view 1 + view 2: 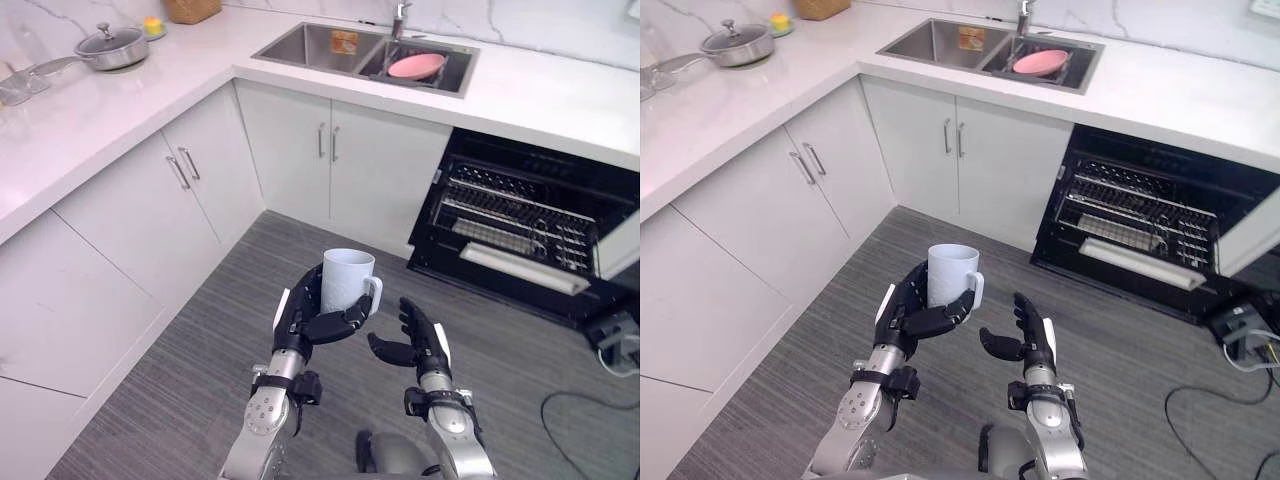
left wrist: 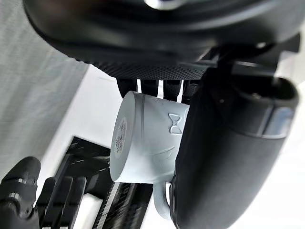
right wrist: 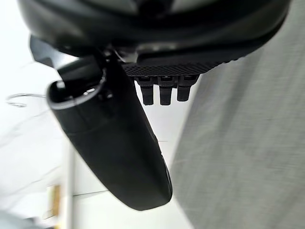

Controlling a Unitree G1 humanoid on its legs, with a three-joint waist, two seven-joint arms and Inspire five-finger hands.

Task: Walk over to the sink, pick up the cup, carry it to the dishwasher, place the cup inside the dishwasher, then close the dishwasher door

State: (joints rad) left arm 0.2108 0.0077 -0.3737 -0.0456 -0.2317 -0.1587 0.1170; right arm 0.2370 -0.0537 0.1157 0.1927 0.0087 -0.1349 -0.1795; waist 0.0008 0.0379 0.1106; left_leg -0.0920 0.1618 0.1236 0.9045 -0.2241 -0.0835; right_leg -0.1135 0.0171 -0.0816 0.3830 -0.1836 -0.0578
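My left hand [image 1: 305, 322] is shut on a pale blue-white cup [image 1: 346, 279], held upright in mid-air over the grey floor, its handle turned toward my right. The left wrist view shows the same cup [image 2: 143, 138] clasped between the fingers and thumb. My right hand [image 1: 420, 340] hangs open beside it, a little to the right and apart from the cup, holding nothing. The dishwasher [image 1: 530, 225] stands open at the right under the counter, its wire racks showing. The sink [image 1: 330, 45] is set in the counter at the back.
A pink plate [image 1: 416, 65] lies in the sink's right basin. A lidded pan [image 1: 112, 45] sits on the left counter. White cabinets [image 1: 200, 170] line the left and back. A white panel juts out at the far right edge.
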